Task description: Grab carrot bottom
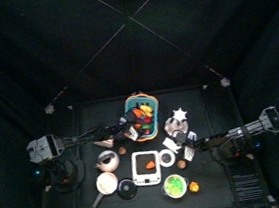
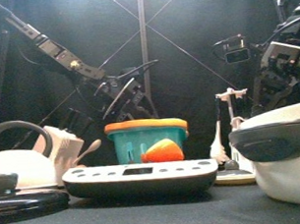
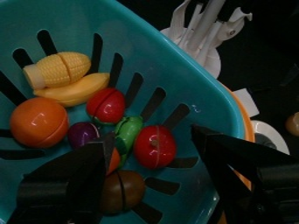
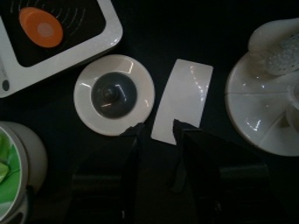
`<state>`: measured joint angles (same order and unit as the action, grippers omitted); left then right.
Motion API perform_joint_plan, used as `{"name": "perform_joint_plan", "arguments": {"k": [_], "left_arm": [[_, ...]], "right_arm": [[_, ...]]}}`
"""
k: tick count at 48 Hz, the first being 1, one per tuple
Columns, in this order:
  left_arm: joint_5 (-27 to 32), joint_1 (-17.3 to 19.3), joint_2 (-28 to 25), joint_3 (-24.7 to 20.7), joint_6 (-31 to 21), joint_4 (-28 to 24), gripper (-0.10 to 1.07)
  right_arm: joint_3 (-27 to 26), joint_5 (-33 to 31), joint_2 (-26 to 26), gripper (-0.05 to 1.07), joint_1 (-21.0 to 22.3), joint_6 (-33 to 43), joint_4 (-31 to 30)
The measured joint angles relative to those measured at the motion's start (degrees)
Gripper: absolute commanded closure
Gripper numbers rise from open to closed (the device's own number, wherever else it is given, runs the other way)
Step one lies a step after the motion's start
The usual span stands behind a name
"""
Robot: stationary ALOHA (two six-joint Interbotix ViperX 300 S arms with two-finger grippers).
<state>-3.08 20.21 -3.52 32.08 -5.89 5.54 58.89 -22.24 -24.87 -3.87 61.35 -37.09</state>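
The teal basket (image 3: 198, 87) holds toy food: a round orange ball (image 3: 38, 121), red pieces, a green piece and a yellow one. A slim orange piece (image 3: 114, 161), seemingly the carrot, peeks out beside one jaw and is mostly hidden. My left gripper (image 3: 149, 144) is open, up above the basket, with a red piece (image 3: 156, 145) seen between its jaws. In the top view it is over the basket (image 1: 129, 128). My right gripper (image 4: 160, 140) is open and empty above the table, near a white card (image 4: 187, 87).
A white scale (image 1: 147, 168) with a round orange piece (image 4: 44, 29) on it stands at the front. Around it are a kettle (image 2: 19, 155), a white bowl (image 2: 282, 152), a white lid with a dark middle (image 4: 114, 92), a white pot with green toy food in it and a white rack (image 3: 211, 26).
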Motion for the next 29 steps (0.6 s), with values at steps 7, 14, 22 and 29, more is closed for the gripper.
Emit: {"name": "perform_joint_plan", "arguments": {"k": [7,14,22,29], "left_arm": [[-0.97,-0.26,2.29,1.41,0.00,-3.69,-0.03],[-1.23,-4.22,6.24,4.31,0.00,-8.96,-0.03],[-1.32,-15.47,9.49,8.79,0.00,-15.64,-0.03],[-1.32,-22.76,9.40,10.46,-0.62,-16.96,-0.03]], "right_arm": [[-0.09,0.09,0.00,0.30,0.00,-0.09,0.00],[0.00,0.09,0.00,0.30,0.00,0.00,0.00],[-0.26,0.09,0.00,0.30,0.00,0.00,0.00],[-0.53,0.00,0.00,0.30,0.00,0.00,0.00]]}}
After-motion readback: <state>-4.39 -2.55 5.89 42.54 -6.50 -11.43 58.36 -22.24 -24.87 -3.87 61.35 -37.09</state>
